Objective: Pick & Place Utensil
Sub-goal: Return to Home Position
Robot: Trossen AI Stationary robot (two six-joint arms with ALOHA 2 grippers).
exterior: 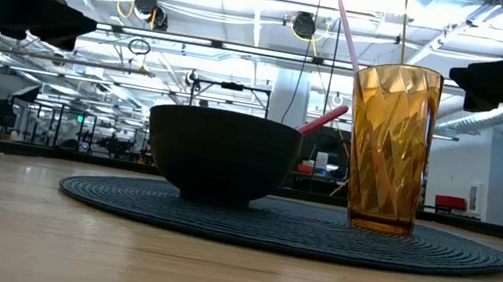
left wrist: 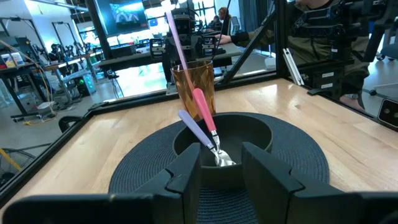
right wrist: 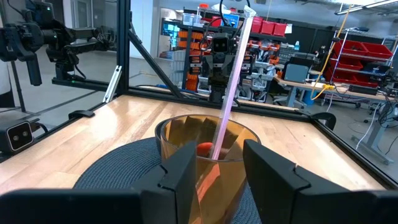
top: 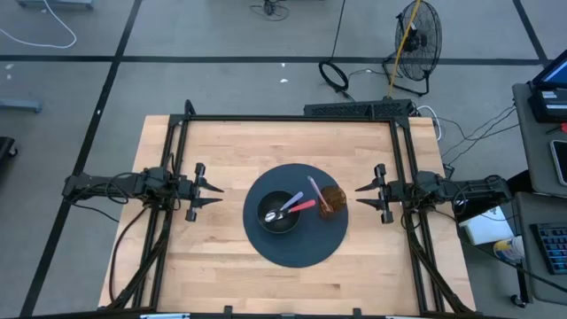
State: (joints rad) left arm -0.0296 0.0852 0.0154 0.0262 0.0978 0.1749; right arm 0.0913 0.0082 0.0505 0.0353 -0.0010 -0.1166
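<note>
A round dark woven placemat (top: 297,248) lies mid-table. On it stand a black bowl (top: 279,213) and an amber faceted tumbler (top: 332,200). Two utensils lean in the bowl, heads down on its bottom: one red-handled (top: 303,206), one lavender-handled (top: 290,203). A pink straw (top: 315,192) stands tilted in the tumbler. My left gripper (top: 211,190) hovers open to the left of the placemat. My right gripper (top: 365,198) hovers open to its right. In the left wrist view the bowl (left wrist: 224,140) and both utensil heads (left wrist: 219,155) show beyond my fingers.
A black frame (top: 292,117) borders the table's far edge and both sides. Bare wood lies near and far of the placemat. Beyond the table stand a floor fan (top: 416,40), cables and a keyboard (top: 551,248). A person (left wrist: 298,37) sits past the table's right side.
</note>
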